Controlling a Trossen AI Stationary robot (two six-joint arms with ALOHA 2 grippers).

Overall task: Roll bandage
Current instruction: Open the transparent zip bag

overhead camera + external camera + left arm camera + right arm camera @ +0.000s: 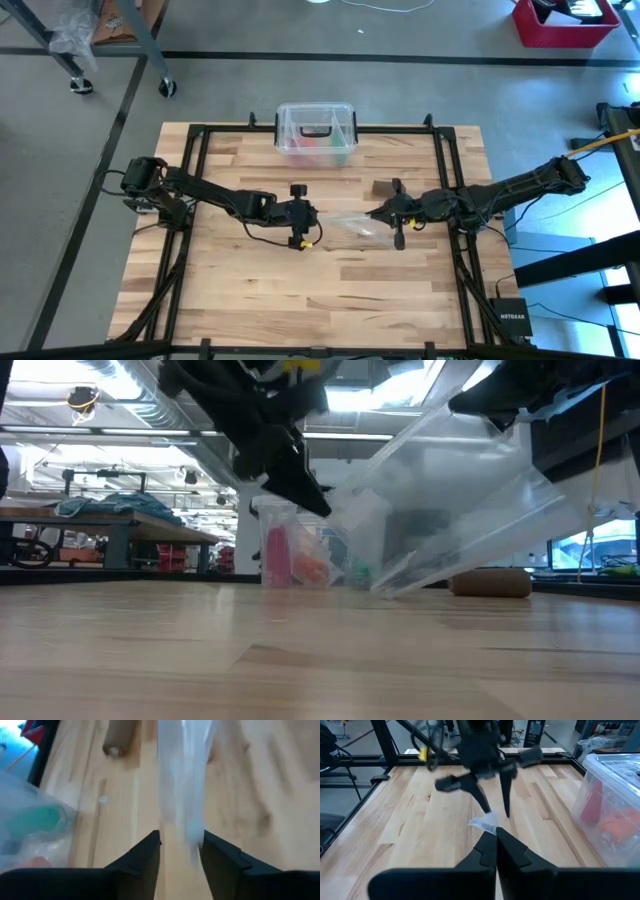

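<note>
Between my two grippers hangs a clear plastic bag, blocking mid-table. Behind it stand a clear plastic box and small brown bandage roll.

Wooden table, clear plastic box at far edge, brown bandage roll nearby

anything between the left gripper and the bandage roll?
Yes. The clear plastic bag hangs between the left gripper and right gripper; the bandage roll lies beyond it on the table.
</note>
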